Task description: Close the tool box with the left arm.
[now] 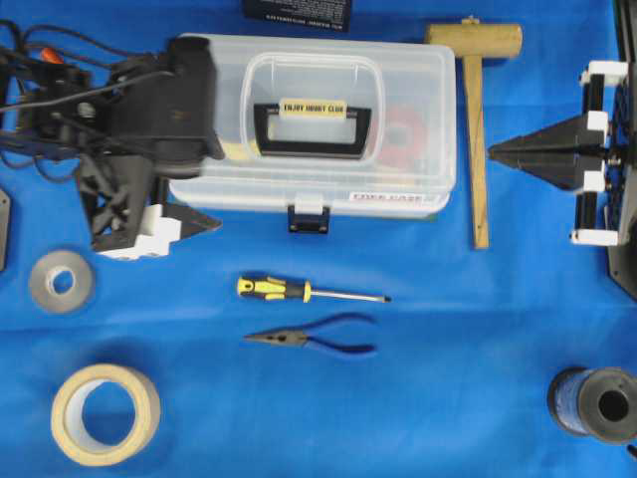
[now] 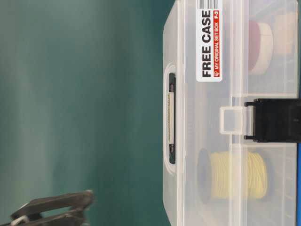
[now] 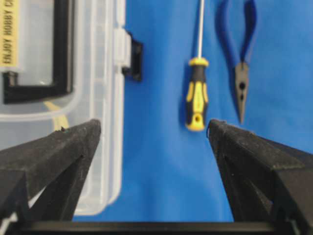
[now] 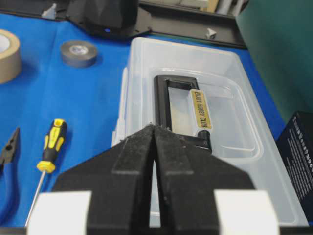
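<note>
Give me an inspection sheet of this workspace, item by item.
Surface: blue cloth covers the table.
Job's things: tool box lid down; dark latch at the front edge.
Clutter: screwdriver, pliers, wooden mallet, grey tape roll, masking tape roll, wire spool.
Grippers: left gripper open at the box's front corner; right gripper shut, holding nothing.
Cables: bundle on the left arm.
Surroundings: green backdrop.

A blue table (image 1: 448,378) holds a clear tool box (image 1: 398,119) near the back edge. A wooden hammer (image 1: 476,110) lies beside it. In front lie a screwdriver (image 1: 299,291), pliers (image 1: 314,341), two tape rolls (image 1: 105,413) (image 1: 60,282) and a wire spool (image 1: 595,403).
</note>
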